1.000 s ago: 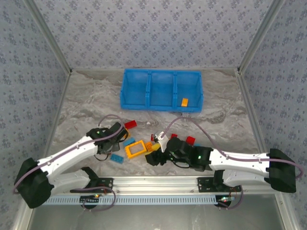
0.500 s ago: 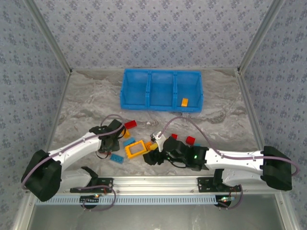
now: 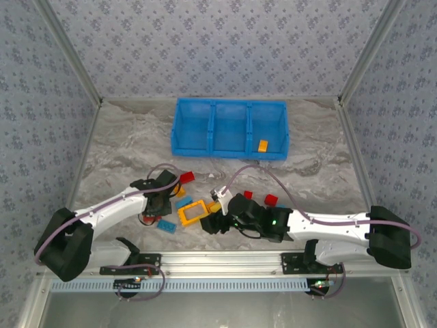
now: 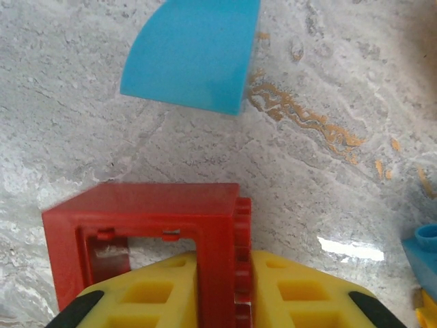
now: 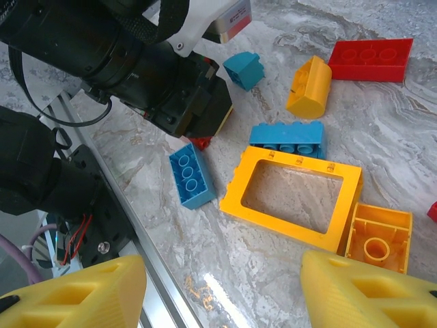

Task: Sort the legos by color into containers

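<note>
A: Well, what has the left end effector [image 4: 222,294] got?
B: It pinches one wall of the red frame [image 4: 143,199], low over the surface [image 4: 82,123]; the frame's body juts sideways from the fingers [image 4: 150,294]. Its long axis I can't quite judge this close.
A: And the right end effector [image 5: 222,273]?
B: Spread wide, empty. The yellow frame [image 5: 280,220] lies flat just ahead, hollow upward, long axis running across the gap. That arm is nearer it. The blue tray [image 3: 231,102] sits well beyond both.
</note>
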`<state>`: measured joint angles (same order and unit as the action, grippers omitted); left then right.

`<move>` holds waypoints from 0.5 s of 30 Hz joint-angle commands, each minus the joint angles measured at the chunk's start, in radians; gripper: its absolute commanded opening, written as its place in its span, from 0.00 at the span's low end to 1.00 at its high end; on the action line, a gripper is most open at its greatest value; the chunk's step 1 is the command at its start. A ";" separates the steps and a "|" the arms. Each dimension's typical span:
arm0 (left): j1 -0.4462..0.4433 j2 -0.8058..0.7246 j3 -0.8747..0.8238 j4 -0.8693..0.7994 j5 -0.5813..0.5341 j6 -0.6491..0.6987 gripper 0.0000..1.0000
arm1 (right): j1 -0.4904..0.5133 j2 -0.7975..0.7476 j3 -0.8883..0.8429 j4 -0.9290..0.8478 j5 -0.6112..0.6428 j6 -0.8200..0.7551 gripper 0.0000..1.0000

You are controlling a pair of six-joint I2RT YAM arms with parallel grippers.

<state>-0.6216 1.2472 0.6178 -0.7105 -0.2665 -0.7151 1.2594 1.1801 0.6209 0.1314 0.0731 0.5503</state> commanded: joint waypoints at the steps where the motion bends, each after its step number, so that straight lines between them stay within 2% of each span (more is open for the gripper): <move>1: 0.006 -0.010 0.017 -0.022 -0.032 0.023 0.22 | 0.009 0.001 0.029 -0.010 0.031 0.016 0.64; 8: 0.003 -0.041 0.074 -0.085 -0.049 0.036 0.12 | 0.008 -0.016 0.041 -0.028 0.059 0.008 0.63; 12: -0.001 -0.097 0.235 -0.197 -0.037 0.054 0.13 | 0.005 -0.068 0.081 -0.066 0.155 -0.031 0.63; 15: 0.002 -0.056 0.409 -0.206 0.001 0.113 0.14 | -0.012 -0.092 0.119 -0.091 0.257 -0.061 0.64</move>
<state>-0.6216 1.1873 0.8753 -0.8719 -0.2775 -0.6632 1.2579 1.1290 0.6754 0.0711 0.2008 0.5316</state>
